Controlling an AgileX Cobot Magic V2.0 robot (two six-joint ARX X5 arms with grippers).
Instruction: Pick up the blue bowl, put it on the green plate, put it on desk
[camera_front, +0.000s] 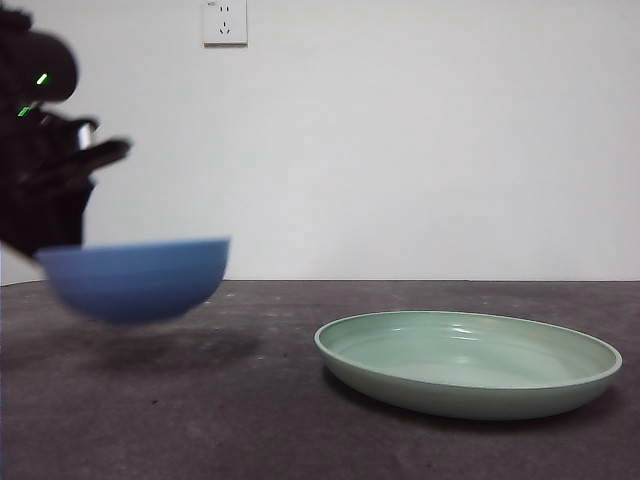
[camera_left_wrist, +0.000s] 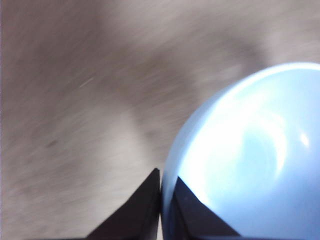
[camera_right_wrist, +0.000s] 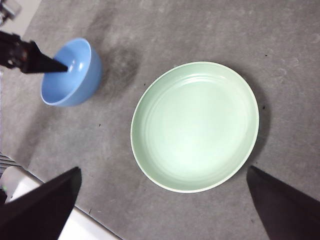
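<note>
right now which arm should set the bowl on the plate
Left. Its hand is shut on the rim of the bowl, which is lifted off the desk. The right hand hangs open above the plate.

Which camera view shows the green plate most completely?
The right wrist view: it looks down on the green plate, showing its whole rim and empty inside. The front view shows it only side-on, resting on the desk as a low oval. The left wrist view does not show it.

Even, soft light; the blue bowl (camera_front: 137, 278) is motion-blurred, glaring white inside at the left wrist, casting a faint shadow.
</note>
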